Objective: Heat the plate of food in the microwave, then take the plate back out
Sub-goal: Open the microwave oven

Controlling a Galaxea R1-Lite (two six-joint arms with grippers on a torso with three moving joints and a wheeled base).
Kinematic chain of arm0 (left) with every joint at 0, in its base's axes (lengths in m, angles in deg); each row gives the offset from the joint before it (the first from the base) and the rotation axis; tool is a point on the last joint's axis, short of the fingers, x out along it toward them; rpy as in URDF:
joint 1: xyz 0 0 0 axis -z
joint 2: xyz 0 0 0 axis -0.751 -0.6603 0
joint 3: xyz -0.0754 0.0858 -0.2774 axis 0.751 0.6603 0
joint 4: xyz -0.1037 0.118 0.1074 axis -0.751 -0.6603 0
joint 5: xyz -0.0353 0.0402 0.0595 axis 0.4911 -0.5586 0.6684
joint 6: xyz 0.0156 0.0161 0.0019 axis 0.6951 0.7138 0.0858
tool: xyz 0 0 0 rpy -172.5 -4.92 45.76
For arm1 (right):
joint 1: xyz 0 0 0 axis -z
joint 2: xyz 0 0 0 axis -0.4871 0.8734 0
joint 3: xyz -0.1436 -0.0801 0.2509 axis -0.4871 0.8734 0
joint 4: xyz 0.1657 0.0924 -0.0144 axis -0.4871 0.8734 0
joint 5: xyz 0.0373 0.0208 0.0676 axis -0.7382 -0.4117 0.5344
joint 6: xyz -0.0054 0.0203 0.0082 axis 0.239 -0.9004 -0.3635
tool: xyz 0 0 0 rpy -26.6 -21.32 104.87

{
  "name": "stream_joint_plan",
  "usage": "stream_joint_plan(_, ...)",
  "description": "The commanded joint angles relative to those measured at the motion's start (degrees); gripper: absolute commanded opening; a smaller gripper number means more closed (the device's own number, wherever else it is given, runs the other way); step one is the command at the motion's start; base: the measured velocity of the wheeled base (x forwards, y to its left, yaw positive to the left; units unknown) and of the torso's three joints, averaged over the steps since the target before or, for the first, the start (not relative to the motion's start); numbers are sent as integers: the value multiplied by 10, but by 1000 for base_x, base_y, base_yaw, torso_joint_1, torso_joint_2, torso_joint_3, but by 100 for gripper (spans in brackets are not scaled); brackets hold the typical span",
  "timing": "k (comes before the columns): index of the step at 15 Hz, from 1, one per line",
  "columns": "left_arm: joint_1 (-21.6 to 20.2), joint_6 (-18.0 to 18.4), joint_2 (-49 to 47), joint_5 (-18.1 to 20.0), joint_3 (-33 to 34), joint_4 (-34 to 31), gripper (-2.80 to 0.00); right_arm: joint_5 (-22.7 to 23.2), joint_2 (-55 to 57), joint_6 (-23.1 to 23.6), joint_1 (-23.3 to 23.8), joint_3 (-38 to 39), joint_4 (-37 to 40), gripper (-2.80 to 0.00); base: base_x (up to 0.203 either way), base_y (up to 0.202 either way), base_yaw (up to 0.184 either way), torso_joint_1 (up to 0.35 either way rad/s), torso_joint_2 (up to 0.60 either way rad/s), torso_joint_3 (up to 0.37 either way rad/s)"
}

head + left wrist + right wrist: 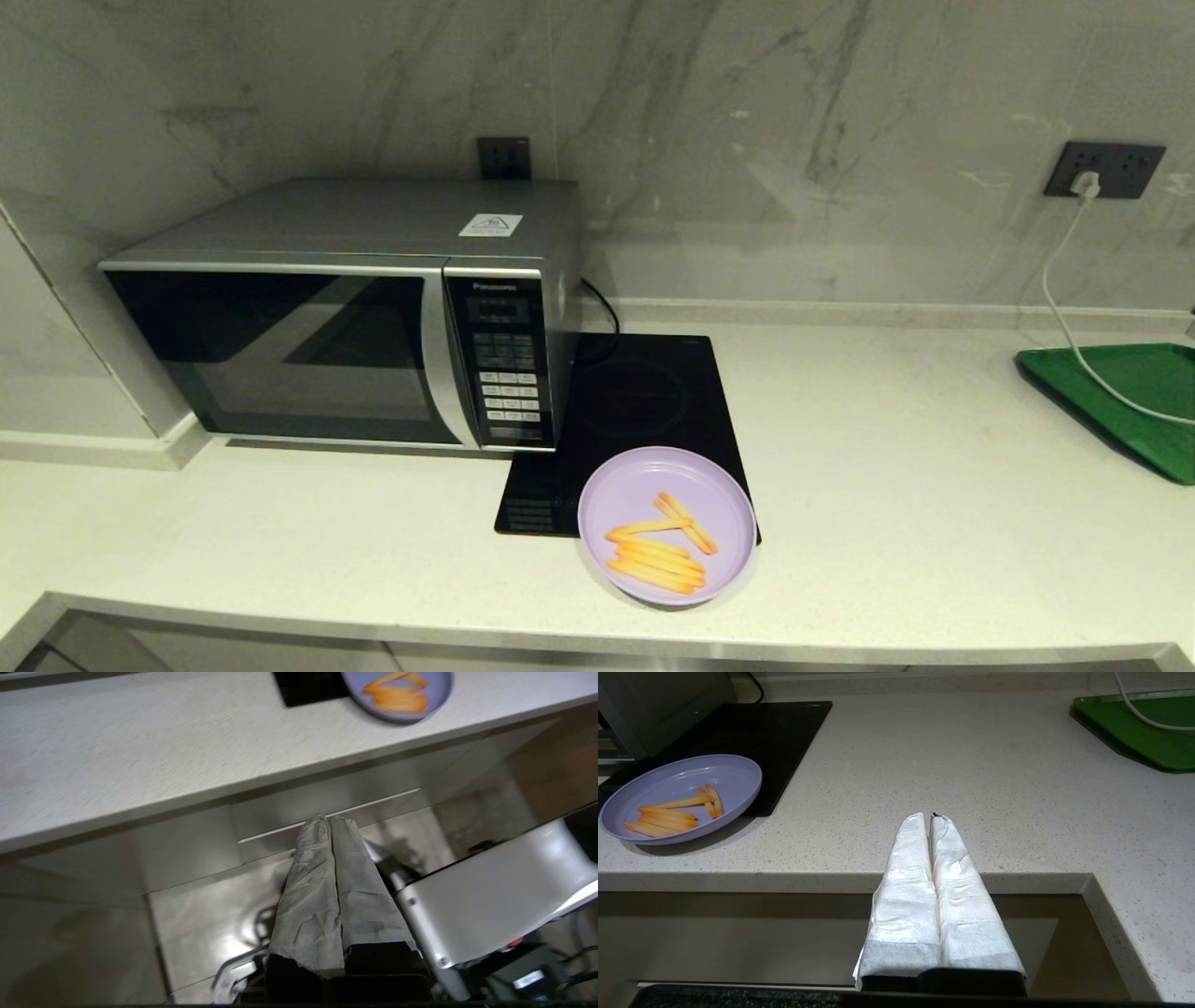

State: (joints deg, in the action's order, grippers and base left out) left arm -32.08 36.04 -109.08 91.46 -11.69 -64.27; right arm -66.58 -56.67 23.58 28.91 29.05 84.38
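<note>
Left gripper (331, 820): fingers pressed together, empty, below the counter (887, 485) edge. Right gripper (932, 817) likewise closed, at the front edge. Head view shows neither, only the microwave (345, 317) with door shut, plate of food (667, 525) half on the hob (644, 411), green tray (1134, 397) far right.

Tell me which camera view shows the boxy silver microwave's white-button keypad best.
The head view: the boxy silver microwave stands whole there, door shut, its white-button keypad facing the camera. The right wrist view catches only a corner of its side; no keypad. The left wrist view shows only a sliver of its bottom edge.
</note>
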Motion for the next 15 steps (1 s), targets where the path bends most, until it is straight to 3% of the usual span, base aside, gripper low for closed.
stream_joint_plan(1,10,-34,-109,65,-51,41,-280,0,0,1,0,0,0,-280,0,0,0,0,0,0)
stream_joint_plan(4,8,-65,-203,189,-92,97,-280,0,0,0,0,0,0,-280,0,0,0,0,0,0)
stream_joint_plan(8,-11,-77,-322,289,-90,137,-280,0,0,0,0,0,0,-280,0,0,0,0,0,0)
stream_joint_plan(12,-129,-68,-411,479,8,346,-280,0,0,0,0,0,0,-280,0,0,0,0,0,0)
stream_joint_plan(13,-151,-54,-434,502,19,372,-280,0,0,0,0,0,0,-280,0,0,0,0,0,0)
stream_joint_plan(14,-167,-15,-453,509,25,379,-280,0,0,0,0,0,0,-280,0,0,0,0,0,0)
stream_joint_plan(15,-184,48,-470,510,31,379,-280,0,0,0,0,0,0,-280,0,0,0,0,0,0)
